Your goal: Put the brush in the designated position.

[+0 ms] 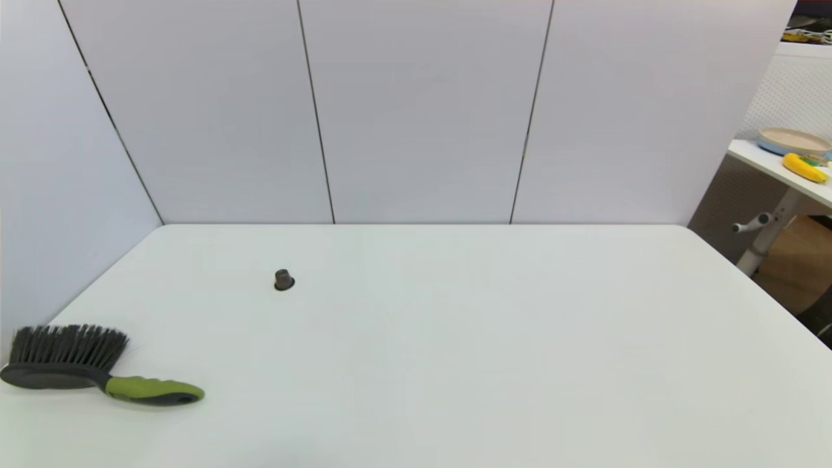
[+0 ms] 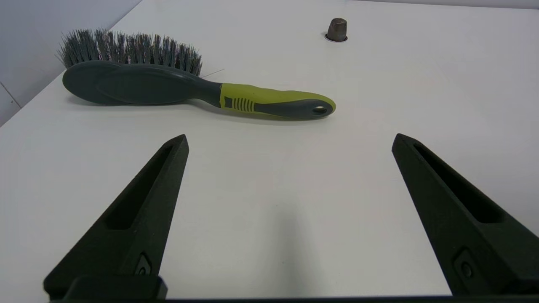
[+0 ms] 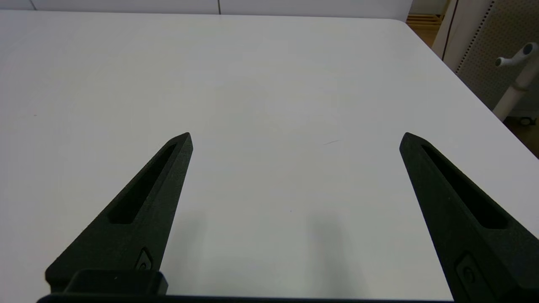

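The brush (image 1: pixel 97 377) lies on its side at the table's near left corner, dark grey bristles pointing toward the back wall, lime-green handle pointing right. The left wrist view shows the brush (image 2: pixel 189 90) a short way ahead of my left gripper (image 2: pixel 290 141), which is open with nothing between its fingers and hovers over bare table short of the handle. My right gripper (image 3: pixel 294 139) is open too, above bare table on the right side. Neither arm shows in the head view.
A small dark grey cap-like object (image 1: pixel 284 280) stands on the white table (image 1: pixel 494 338) left of centre, also seen as the cap-like object (image 2: pixel 337 30) beyond the brush. White wall panels close the back and left. A side table with a plate and banana (image 1: pixel 804 168) stands far right.
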Motion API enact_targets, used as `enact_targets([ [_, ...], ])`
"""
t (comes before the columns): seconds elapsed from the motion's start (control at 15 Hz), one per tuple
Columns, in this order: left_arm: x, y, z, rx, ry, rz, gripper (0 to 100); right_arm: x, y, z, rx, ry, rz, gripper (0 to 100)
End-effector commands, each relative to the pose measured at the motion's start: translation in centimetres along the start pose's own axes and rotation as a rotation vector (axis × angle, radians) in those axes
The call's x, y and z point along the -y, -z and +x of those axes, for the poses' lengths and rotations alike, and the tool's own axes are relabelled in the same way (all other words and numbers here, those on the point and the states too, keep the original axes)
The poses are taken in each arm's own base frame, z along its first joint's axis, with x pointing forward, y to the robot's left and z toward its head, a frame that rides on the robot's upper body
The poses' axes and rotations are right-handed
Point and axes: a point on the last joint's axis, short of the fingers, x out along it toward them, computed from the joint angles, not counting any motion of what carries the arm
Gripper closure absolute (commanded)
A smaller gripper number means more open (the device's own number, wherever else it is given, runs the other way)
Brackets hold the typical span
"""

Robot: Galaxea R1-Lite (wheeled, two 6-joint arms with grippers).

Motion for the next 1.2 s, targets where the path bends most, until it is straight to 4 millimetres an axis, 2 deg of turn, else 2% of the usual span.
enact_targets([
  [0.07, 0.0, 0.0, 0.01, -0.002, -0.001, 0.001, 0, 0.0, 0.04, 0.02, -0.003, 0.0, -0.001, 0],
  [1.07, 0.0, 0.02, 0.01, -0.003, -0.001, -0.001, 0, 0.0, 0.04, 0.02, -0.003, 0.0, -0.001, 0],
  [1.2, 0.0, -0.18, 0.48, -0.066, -0.003, 0.002, 0, 0.0, 0.04, 0.02, -0.003, 0.0, -0.001, 0],
])
